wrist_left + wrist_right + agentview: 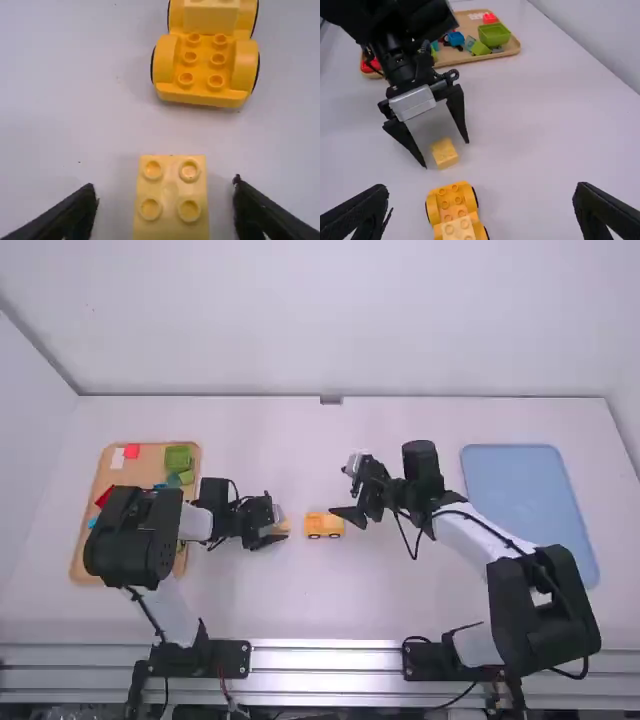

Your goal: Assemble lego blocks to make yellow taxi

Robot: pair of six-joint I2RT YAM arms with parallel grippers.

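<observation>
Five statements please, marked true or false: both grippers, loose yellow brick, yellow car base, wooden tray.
1. The left gripper is shut on the loose yellow brick. False: its fingers stand open on either side of it.
2. The right gripper is open and holds nothing. True.
3. The yellow car base bears a lighter block. True.
4. The loose yellow brick sits on the yellow car base. False: the two are apart.
5. The wooden tray lies on the left arm's side. True.

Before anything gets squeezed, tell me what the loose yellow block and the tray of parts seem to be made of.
Block: probably glossy molded plastic, from its smooth faces and rounded studs. Tray: likely wood or a wood-look board, from its matte tan tone.
</observation>
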